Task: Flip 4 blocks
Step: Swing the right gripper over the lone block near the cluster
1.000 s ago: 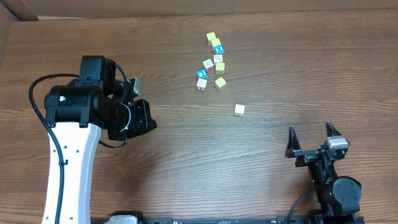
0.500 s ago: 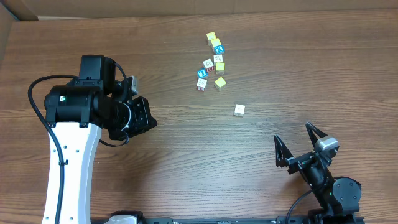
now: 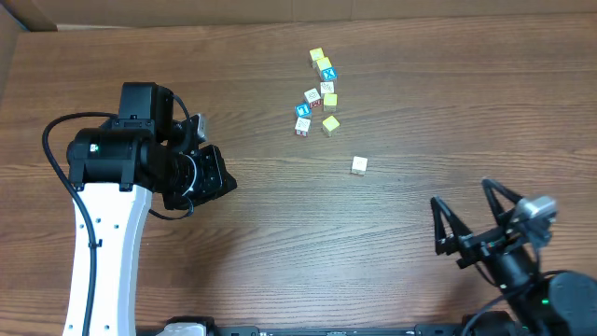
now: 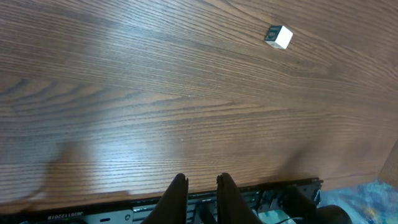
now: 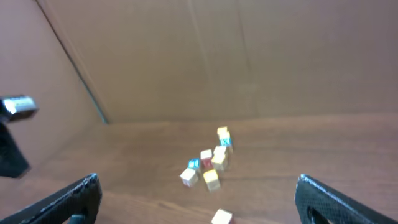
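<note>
Blocks (image 3: 322, 93), cream and pale-yellow, lie clustered; left hand (image 4: 202, 193) nearly closed, right hand (image 3: 474, 219) spread.

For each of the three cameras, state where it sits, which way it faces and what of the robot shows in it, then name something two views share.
Overhead: above the table, looking straight down; both arms show, left gripper and right gripper.
Left wrist: on the left arm, looking down along its nearly closed fingers at bare wood and a lone block.
Right wrist: low on the right arm, looking level across the table past wide-open fingers at the cluster of blocks.
Shared: the lone block appears in all three views.
</note>
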Robot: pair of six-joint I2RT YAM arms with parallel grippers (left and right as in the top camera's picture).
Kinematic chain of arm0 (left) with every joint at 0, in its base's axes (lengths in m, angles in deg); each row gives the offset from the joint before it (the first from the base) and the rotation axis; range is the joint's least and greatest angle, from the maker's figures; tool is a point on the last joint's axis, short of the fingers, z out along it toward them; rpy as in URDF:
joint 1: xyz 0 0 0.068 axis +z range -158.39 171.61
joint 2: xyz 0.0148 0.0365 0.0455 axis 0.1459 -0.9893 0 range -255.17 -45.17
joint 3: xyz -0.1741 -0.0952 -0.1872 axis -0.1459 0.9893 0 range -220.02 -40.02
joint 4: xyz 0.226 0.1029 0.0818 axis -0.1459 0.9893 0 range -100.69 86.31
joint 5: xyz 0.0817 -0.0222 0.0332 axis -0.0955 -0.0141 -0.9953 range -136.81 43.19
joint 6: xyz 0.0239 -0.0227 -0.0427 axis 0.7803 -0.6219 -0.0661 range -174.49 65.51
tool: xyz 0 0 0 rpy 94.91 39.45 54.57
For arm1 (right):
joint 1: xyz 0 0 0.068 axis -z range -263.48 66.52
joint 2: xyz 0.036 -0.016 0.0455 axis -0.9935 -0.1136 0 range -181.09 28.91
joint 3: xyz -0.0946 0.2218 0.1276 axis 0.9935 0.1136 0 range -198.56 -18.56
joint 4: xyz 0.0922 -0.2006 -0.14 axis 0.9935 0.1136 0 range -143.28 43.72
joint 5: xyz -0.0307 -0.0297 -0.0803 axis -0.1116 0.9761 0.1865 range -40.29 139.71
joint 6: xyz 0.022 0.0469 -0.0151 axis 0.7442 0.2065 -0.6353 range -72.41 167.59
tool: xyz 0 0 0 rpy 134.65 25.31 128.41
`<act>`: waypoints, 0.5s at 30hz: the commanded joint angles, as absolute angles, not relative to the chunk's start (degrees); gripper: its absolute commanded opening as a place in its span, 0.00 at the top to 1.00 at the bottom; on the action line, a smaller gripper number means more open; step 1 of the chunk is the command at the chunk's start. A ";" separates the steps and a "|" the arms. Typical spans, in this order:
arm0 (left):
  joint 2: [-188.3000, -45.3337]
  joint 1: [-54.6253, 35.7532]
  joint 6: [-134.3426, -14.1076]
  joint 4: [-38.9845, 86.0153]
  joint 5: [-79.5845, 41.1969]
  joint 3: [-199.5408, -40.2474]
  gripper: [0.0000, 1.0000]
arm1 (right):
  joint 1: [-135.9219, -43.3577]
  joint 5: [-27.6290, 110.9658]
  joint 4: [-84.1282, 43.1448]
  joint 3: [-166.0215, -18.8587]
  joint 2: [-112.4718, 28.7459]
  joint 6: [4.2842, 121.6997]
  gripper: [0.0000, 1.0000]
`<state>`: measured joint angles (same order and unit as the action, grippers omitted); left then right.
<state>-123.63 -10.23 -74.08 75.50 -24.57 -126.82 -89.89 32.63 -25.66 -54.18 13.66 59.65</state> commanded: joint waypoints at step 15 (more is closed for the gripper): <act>-123.71 -10.32 -74.87 73.27 -24.77 -126.58 0.00 | -89.74 31.04 19.71 -113.59 -39.08 60.96 0.00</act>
<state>-123.63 -10.23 -74.74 73.47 -24.75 -126.60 -89.89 31.82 19.08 -109.59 -32.96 59.82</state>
